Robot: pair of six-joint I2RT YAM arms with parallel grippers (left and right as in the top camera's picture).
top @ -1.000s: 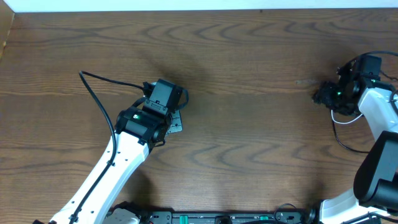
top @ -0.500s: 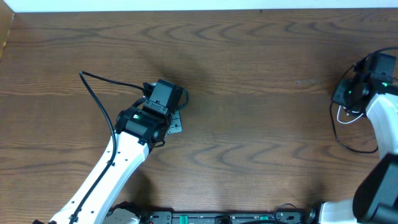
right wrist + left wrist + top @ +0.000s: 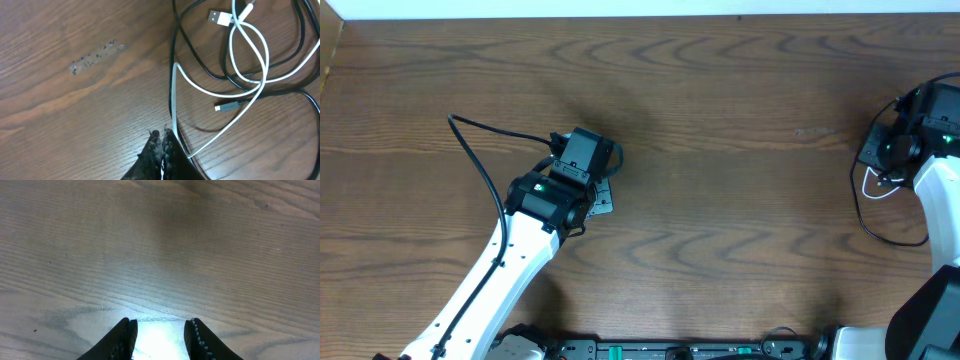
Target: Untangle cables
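Across the whole overhead view runs a brown wood-grain table point(image 3: 720, 200). Left side: white left arm w/ black joints point(image 3: 490, 270) reaches from the near edge toward centre-left, w/ a thick black arm cable point(image 3: 480, 165) looping off to its far left. Right edge: white right arm point(image 3: 935, 190), partly cut off by the frame.

Left gripper point(image 3: 160, 326): 2 black fingers apart w/ a modest gap, nothing between them, bare table below lit by a bright patch. It sits well apart from the cords.

Right gripper point(image 3: 162, 136): fingers closed tight together, tips down at the table. Thin white cord point(image 3: 173, 100) runs straight toward the tips from the far side and bends back just right of them, lying on the table, not pinched.

Both cords lie at the far-right edge of the table, by the right gripper. White one curves in wide loops to the right of the tips. Thin black cord point(image 3: 173, 35) runs alongside the white, touching it near the fingertips, and crosses it in approx. 3 spots further right; the 2 are loosely overlapped, no tight knot visible.

Small bits: silver-and-white flat USB plug point(image 3: 218, 17) at the far end, small grey plug point(image 3: 227, 106) inside the white loop, faint pale scuff marks point(image 3: 95, 56) on the wood to the left.
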